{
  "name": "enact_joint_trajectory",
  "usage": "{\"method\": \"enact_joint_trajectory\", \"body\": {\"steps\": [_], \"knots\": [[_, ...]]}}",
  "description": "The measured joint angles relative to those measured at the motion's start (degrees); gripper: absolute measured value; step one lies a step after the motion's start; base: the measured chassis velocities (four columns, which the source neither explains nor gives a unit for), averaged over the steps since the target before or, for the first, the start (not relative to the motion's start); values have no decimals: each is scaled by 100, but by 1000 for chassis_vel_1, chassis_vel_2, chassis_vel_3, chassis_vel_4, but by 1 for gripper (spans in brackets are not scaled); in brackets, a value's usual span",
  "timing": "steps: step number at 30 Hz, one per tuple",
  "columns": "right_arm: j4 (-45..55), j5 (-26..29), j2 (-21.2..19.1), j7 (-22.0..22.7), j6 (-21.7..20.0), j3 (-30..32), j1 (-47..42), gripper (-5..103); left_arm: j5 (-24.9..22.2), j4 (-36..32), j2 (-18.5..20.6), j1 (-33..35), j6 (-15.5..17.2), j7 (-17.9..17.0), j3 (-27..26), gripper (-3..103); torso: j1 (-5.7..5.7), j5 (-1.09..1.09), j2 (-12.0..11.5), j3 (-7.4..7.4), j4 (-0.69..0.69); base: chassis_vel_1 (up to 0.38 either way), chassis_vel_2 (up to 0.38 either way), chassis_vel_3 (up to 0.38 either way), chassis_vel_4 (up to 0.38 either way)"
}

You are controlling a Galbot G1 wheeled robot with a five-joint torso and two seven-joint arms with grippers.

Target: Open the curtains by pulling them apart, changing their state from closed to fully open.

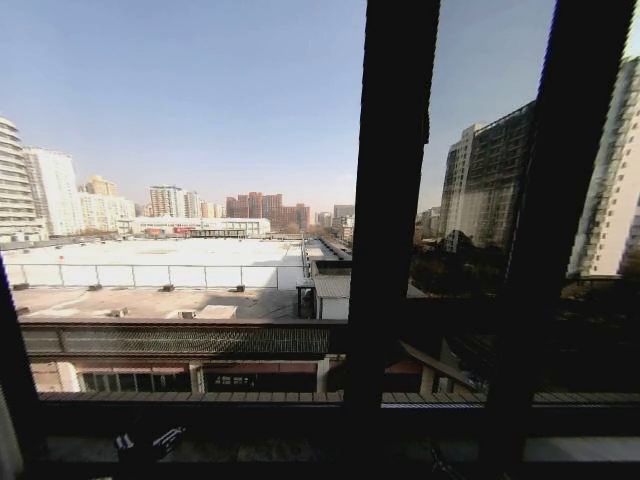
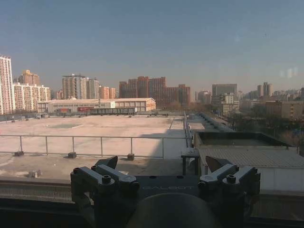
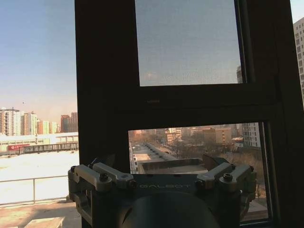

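The curtains are out of view in front of the glass; a thin pale strip (image 1: pixel 6 440) at the head view's lower left edge may be their fabric, I cannot tell. The window pane stands bare, showing rooftops and towers outside. My left gripper (image 2: pixel 161 164) is open, fingers spread wide with nothing between them, pointing at the glass; it appears low at the sill (image 1: pixel 150 441) in the head view. My right gripper (image 3: pixel 159 162) is also open and empty, facing a dark window frame bar (image 3: pixel 104 95).
Two dark vertical window frame bars (image 1: pixel 392 200) (image 1: pixel 550 220) cross the head view right of centre. A dark sill (image 1: pixel 320 430) runs along the bottom. A mesh screen panel (image 3: pixel 185 42) fills the upper pane before the right gripper.
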Motion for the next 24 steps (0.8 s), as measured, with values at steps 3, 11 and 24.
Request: {"method": "enact_joint_trajectory", "body": {"steps": [3,11,24], "knots": [[21,-16,19,-1,18,-5,-13,100,1,-21,-5,14,-4,0,0,100,0,1,0,0,0,-117,-268,119,269],[83,-45,69,-3,53,-3,-52,100,4,-30,-2,42,-56,0,-5,100,0,0,0,0,0,-115,-326,114,336],[161,-147,168,-5,146,-3,-116,100,12,-80,13,128,-118,0,-30,100,-1,3,1,-1,0,-90,-406,87,404]]}}
